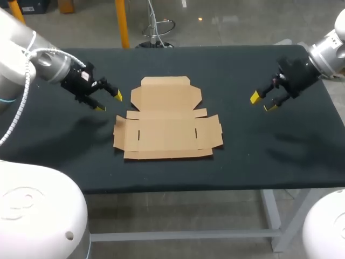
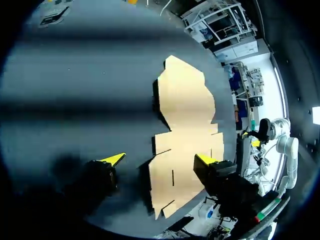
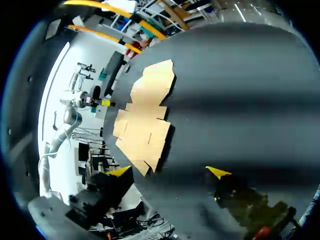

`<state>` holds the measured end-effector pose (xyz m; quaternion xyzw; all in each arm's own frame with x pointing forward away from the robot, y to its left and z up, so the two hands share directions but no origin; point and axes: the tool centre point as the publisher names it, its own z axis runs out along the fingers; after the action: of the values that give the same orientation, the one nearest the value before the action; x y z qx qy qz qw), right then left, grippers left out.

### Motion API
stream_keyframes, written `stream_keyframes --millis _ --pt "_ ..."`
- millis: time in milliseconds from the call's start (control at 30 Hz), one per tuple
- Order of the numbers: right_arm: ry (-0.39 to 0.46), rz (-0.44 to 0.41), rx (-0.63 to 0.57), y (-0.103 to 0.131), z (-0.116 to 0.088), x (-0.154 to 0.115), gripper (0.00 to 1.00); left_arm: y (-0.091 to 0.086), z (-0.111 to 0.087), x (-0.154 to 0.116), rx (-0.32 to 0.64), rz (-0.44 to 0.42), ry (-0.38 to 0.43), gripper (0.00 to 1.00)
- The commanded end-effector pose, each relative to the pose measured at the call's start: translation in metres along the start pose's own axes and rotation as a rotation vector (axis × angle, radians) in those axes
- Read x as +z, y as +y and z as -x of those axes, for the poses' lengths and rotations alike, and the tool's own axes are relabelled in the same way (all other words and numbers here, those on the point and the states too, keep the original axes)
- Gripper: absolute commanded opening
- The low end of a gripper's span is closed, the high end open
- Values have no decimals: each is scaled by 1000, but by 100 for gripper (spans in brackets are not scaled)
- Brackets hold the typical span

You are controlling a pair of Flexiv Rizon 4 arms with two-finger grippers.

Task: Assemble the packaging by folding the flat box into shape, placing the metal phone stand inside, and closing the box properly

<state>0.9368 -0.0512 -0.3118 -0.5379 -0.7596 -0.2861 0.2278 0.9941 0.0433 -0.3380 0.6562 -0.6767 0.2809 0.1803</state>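
Cardboard box [image 1: 167, 121]: flat, unfolded, at the middle of the bench [image 1: 242, 156], lid panel toward the far edge.
Left gripper [image 1: 108, 102]: fingers spread, holding nothing, just beside the box's left side.
Right gripper [image 1: 262, 102]: fingers spread, nothing held, well apart from the box, near the right edge.
Every view: both grippers together.
Surface: black.

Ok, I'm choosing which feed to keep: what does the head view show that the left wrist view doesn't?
Only the head view: the flat box's whole outline from above, with the left gripper and right gripper on opposite sides, both clear of it. Only the left wrist view: its own fingers up close, spread, with the cardboard lying ahead of them. Both: the box unfolded on the dark table, with the left gripper holding nothing.
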Motion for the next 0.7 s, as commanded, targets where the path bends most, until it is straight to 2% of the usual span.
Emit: stream_keyframes --millis 33,200,267,300,367,533,567,633,667,700 --pt "22 -35 -23 25 3 10 100 8 -11 -22 -19 -54 -77 100" --pt "34 -16 -58 51 4 22 100 5 -12 -27 -47 -67 -102 100" --pt "-9 42 -58 58 4 27 100 5 -13 -29 -60 -76 -111 100" --pt "-2 56 -62 61 4 29 100 5 -14 -29 -70 -83 -115 100" --pt "-11 93 -40 67 4 34 100 5 -15 -30 -86 -89 -120 100" --pt "6 101 44 75 0 43 100 6 -17 -30 -119 -118 -128 100" --pt "-9 103 69 75 -1 45 100 6 -17 -30 -126 -127 -129 96" --pt "-36 111 115 77 -2 49 100 5 -15 -30 -137 -134 -129 54" --pt "-44 116 156 77 -3 50 94 5 -14 -29 -150 -143 -129 26" --pt "-62 128 186 77 -2 51 75 5 -14 -29 -154 -146 -129 4"
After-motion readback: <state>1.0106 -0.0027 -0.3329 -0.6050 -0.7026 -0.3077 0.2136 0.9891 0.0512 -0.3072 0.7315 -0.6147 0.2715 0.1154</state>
